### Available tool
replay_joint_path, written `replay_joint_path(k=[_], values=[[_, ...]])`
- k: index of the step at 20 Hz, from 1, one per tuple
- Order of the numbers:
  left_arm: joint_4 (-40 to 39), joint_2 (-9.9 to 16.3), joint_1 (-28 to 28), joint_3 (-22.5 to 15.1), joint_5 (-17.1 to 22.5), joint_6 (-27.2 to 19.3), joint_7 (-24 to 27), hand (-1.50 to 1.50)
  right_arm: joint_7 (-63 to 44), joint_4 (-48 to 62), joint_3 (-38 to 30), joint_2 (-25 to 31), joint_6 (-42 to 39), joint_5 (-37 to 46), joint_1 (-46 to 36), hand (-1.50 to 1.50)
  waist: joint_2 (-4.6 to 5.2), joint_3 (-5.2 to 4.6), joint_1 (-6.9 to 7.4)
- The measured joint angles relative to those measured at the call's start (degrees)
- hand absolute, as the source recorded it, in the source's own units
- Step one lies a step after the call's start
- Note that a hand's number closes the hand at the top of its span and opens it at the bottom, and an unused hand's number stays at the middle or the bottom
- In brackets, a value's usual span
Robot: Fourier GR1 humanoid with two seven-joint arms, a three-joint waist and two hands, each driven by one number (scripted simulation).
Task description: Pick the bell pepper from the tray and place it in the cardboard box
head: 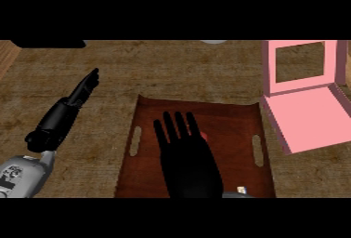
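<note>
Right hand (pixel 186 158) lay flat over brown tray (pixel 237 116), fingers straight and released, grasping nothing. Bell pepper (pixel 203 136) showed only as red sliver beside fingers, on tray, mostly hidden. Left hand (pixel 83 88) extended over counter (pixel 171 69) left of tray, fingers straight. Pink box (pixel 305 125) stood right of tray, lid raised.

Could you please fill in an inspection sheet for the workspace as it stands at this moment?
Surface: brown woven-look counter.
Job's things: dark brown tray; red sliver, likely the bell pepper, mostly hidden under the right hand; pink box, open, right of the tray.
Clutter: small pale item near the tray's bottom edge; dark object at the far left of the counter.
Hands: right hand open, flat over the tray; left hand open, left of the tray.
Cables: nothing seen.
Surroundings: pale object at the far edge.
</note>
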State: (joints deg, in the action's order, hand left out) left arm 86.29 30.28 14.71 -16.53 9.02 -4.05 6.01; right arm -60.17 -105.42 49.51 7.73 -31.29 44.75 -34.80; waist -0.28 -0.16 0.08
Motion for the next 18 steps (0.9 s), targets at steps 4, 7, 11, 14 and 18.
replay_joint_path(k=[4,7,11,14,18], values=[[-0.4,0.0,0.1,0.8,-0.2,0.9,0.1,0.0,-0.6,4.4,-0.1,-3.8,-0.9,1.7,0.8,-1.5,0.07,0.05,-0.01],[0.2,0.1,-0.2,1.4,-0.1,1.5,-0.4,0.0,-1.0,6.8,-0.2,-5.2,-1.5,2.9,0.5,-1.5,0.06,0.07,0.14],[-0.3,-0.7,0.2,1.8,-0.3,2.1,-0.6,0.0,-1.3,8.4,0.5,-6.0,-1.9,6.0,1.3,-1.5,0.09,0.1,-0.08],[-0.6,-1.6,0.3,1.9,-1.2,2.1,-0.2,0.0,-1.2,10.3,0.8,-6.3,-1.9,7.6,1.4,-1.5,0.14,0.11,0.01],[0.8,-1.7,0.1,2.6,-1.3,3.0,-1.5,0.0,-0.2,13.3,-0.6,-6.6,-2.0,9.2,0.8,-1.5,0.16,0.13,0.2]])
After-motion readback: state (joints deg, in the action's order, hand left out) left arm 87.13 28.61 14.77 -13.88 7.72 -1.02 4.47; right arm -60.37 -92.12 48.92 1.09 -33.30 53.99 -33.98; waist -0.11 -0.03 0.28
